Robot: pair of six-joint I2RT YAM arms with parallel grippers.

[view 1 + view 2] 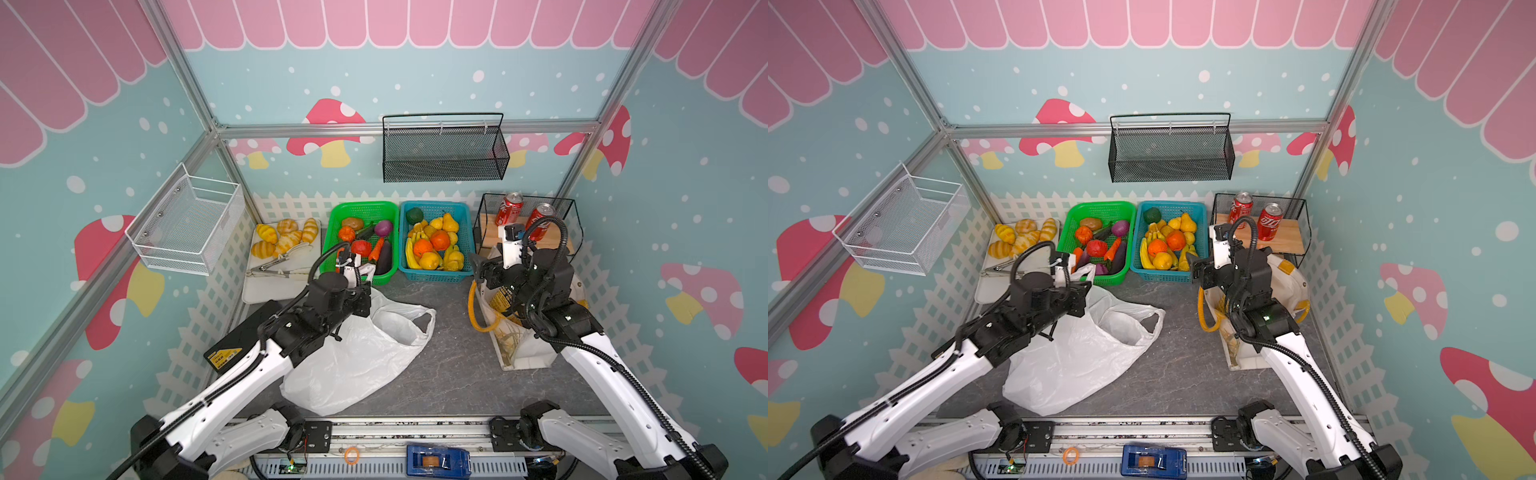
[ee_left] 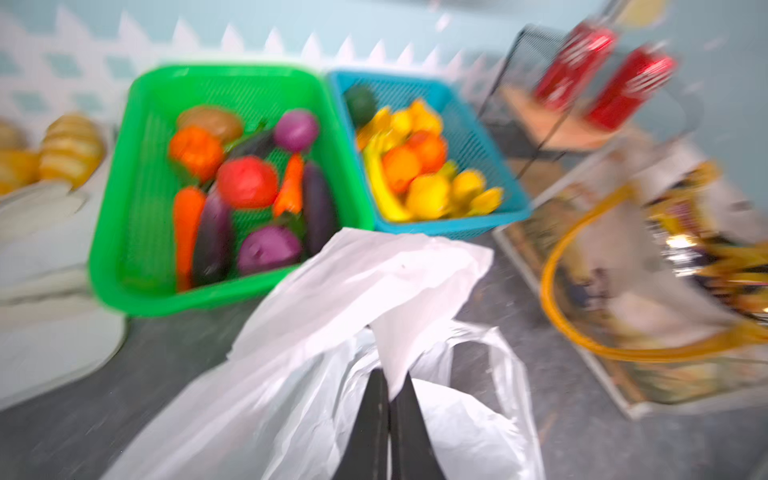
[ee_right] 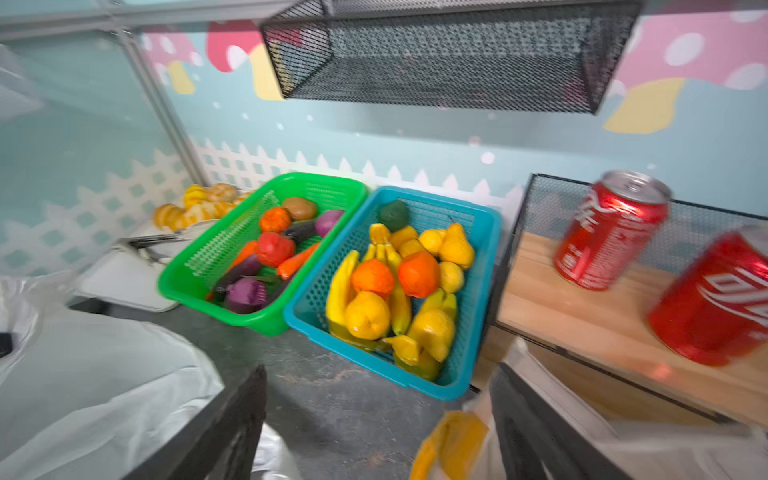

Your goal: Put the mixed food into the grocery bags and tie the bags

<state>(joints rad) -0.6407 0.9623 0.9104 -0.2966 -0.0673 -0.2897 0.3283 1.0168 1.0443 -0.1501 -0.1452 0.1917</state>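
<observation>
A thin white plastic bag [image 1: 365, 353] lies crumpled at the middle of the table. My left gripper [image 2: 390, 376] is shut on a fold of its upper edge and holds that edge up, near the green basket in both top views [image 1: 361, 272]. The cream cloth tote [image 1: 521, 353] with yellow handles [image 1: 473, 309] lies to the right under my right arm. Yellow-and-black snack packets [image 1: 503, 299] show inside it. My right gripper [image 3: 378, 370] hangs open and empty between the two bags, facing the blue basket [image 1: 432, 276]. That basket holds orange fruits [image 3: 417, 274] and yellow pears [image 3: 368, 313].
A green basket [image 1: 365, 204] of toy vegetables stands left of the blue one. Bread rolls [image 1: 282, 237] and tongs lie on a white tray at the far left. Two red cans [image 1: 509, 208] stand on a wooden shelf in a black wire rack. Wire baskets [image 1: 444, 149] hang on the walls.
</observation>
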